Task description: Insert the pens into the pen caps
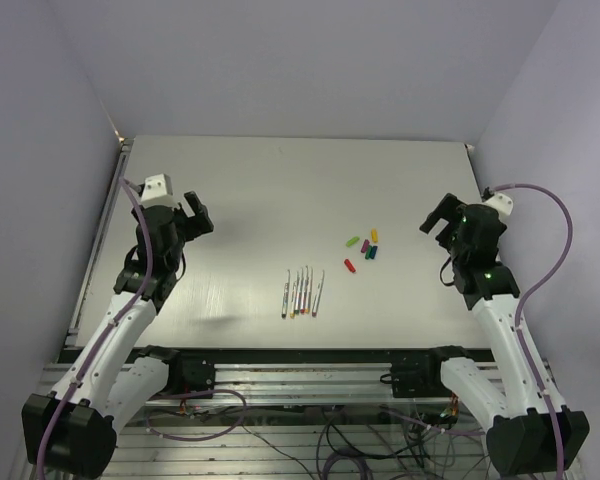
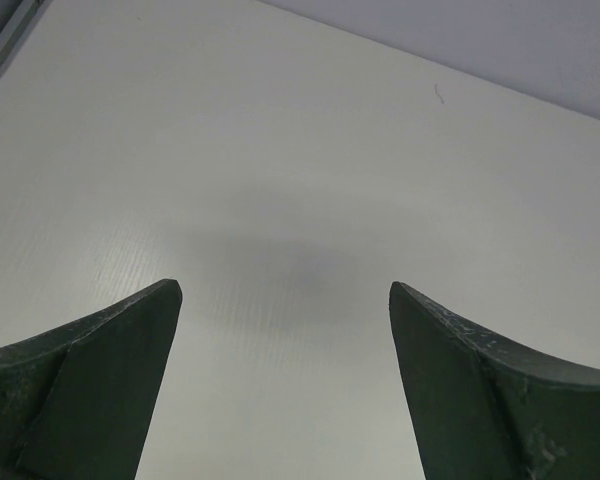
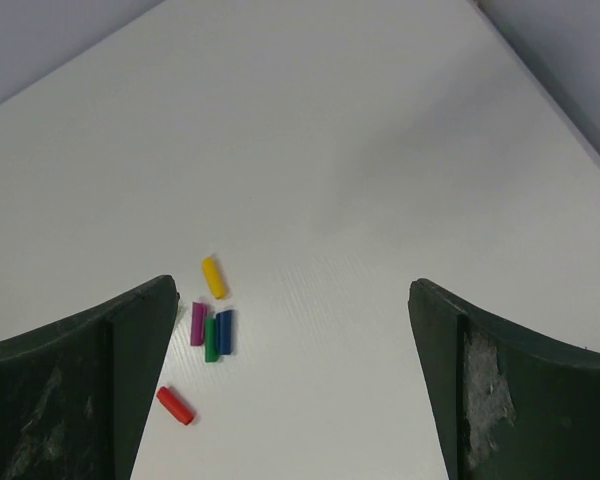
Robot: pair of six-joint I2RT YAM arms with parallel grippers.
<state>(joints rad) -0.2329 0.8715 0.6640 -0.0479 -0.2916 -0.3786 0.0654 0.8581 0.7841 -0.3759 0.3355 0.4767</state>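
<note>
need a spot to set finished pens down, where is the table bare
The far half of the table is bare, and so is the stretch between the left tool and the pens. The middle is crowded: the pens lie in a row near the pen caps.

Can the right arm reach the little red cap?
Probably yes. The right gripper is open, and the red cap lies by itself on the table with nothing between them.

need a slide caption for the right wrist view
Open right tool over the white table, five pen caps (yellow, purple, green, blue, red) lying at lower left.
</note>
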